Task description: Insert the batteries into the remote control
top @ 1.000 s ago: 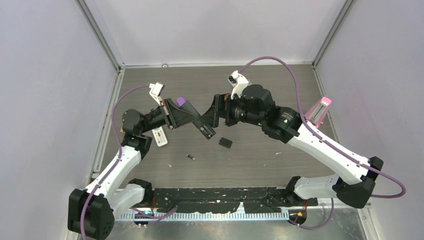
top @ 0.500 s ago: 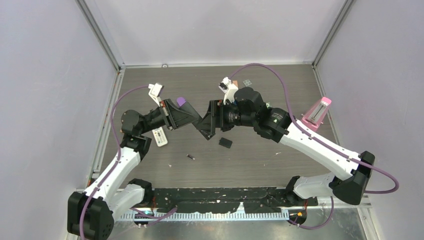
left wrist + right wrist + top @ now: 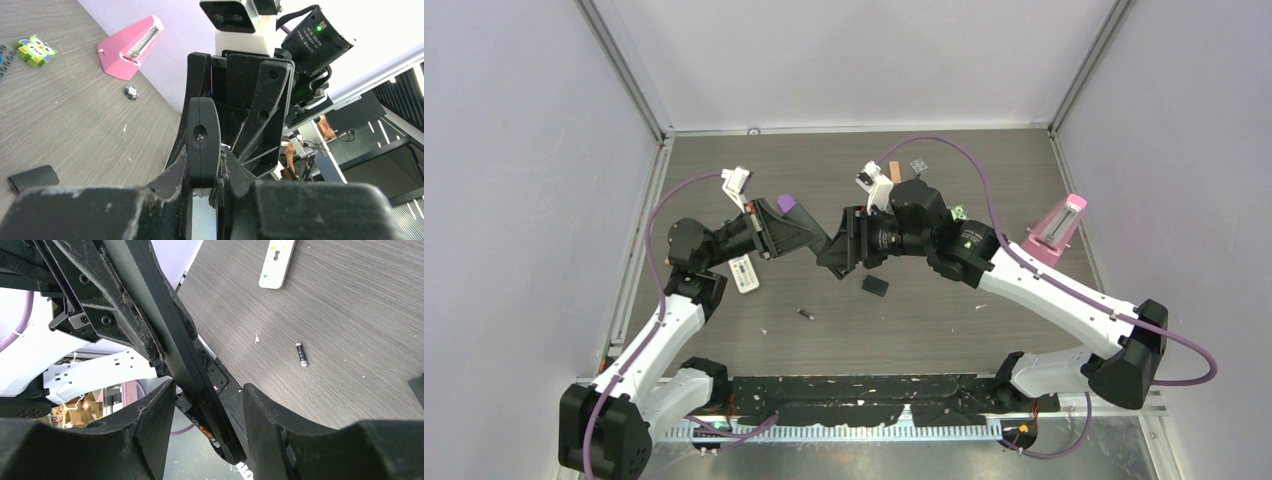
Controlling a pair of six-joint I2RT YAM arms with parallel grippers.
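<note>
My left gripper (image 3: 817, 240) is shut on a black remote control (image 3: 832, 246), held edge-on above the table. In the left wrist view its narrow edge (image 3: 202, 137) stands between my pads. My right gripper (image 3: 207, 390) straddles the remote's free end (image 3: 187, 357), fingers on either side, with a gap showing on the right. A dark battery with an orange band (image 3: 202, 429) lies in the remote's open compartment, close against my right gripper's left finger (image 3: 150, 420). Another battery (image 3: 805, 314) lies loose on the table, also seen as the dark cell (image 3: 300, 354).
A white remote (image 3: 743, 273) lies by the left arm. A black battery cover (image 3: 875, 285) rests under the right gripper. A pink metronome (image 3: 1059, 222) stands at the right wall, a purple object (image 3: 786, 202) behind the left gripper, and small bits (image 3: 918, 165) at the back.
The right arm has slid left so its gripper now sits around the end of the held remote, and its jaws have narrowed. The left arm has stayed still.
</note>
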